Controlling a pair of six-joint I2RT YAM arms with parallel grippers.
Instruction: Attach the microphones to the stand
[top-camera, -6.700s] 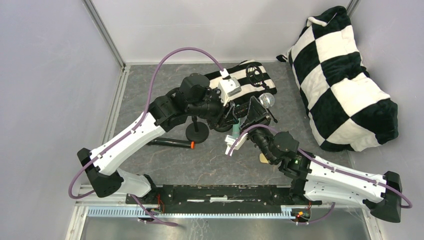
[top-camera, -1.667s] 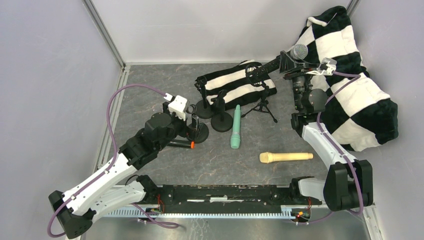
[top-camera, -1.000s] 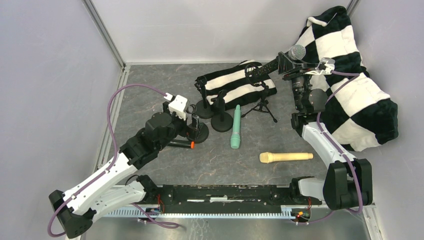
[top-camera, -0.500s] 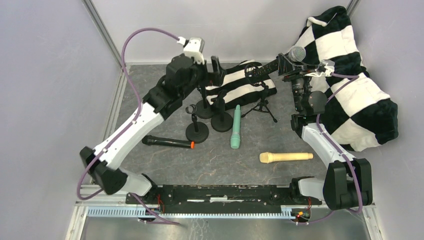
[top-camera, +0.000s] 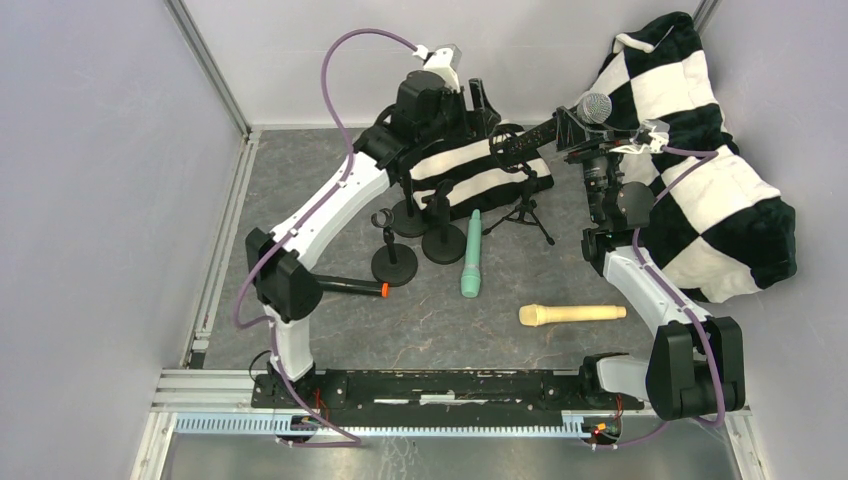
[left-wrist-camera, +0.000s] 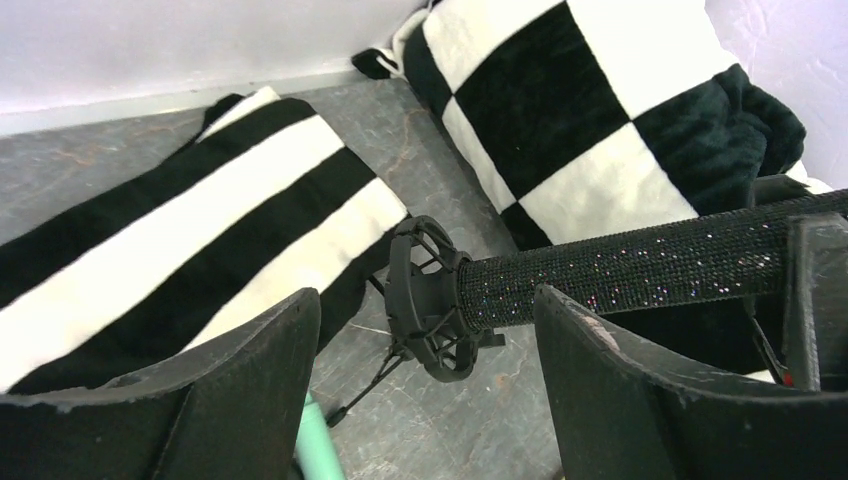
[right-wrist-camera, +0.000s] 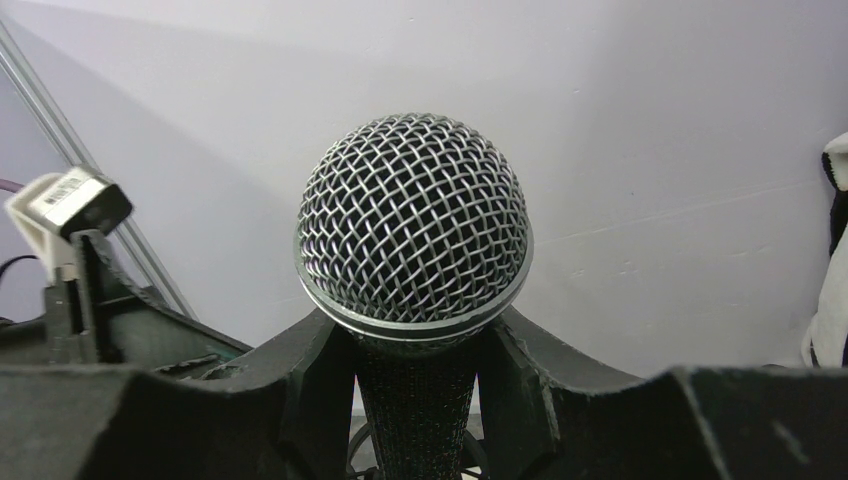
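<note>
My right gripper (top-camera: 578, 128) is shut on the black microphone with the silver mesh head (top-camera: 597, 104), just below the head (right-wrist-camera: 413, 220). It holds the microphone raised and nearly level. The glittery body (left-wrist-camera: 640, 262) has its tail in the ring mount (left-wrist-camera: 428, 300) of the tripod stand (top-camera: 524, 208). My left gripper (top-camera: 480, 102) is open and empty, hovering beside that mount, its fingers (left-wrist-camera: 220, 390) on either side of it in the left wrist view. The mint green microphone (top-camera: 471, 254), the cream-yellow one (top-camera: 572, 314) and the black one with the orange ring (top-camera: 340, 286) lie on the floor.
Three round-base stands (top-camera: 395, 262) (top-camera: 408, 216) (top-camera: 443, 240) stand left of the mint microphone. A striped black-and-white cloth (top-camera: 460, 175) lies behind them. A big checkered pillow (top-camera: 690, 170) fills the right back corner. Grey walls close the back and sides.
My left arm has swung from the round-base stand at the left to the back, beside the tripod's ring mount. My right gripper has moved toward the right back corner and now keeps the microphone almost still.
</note>
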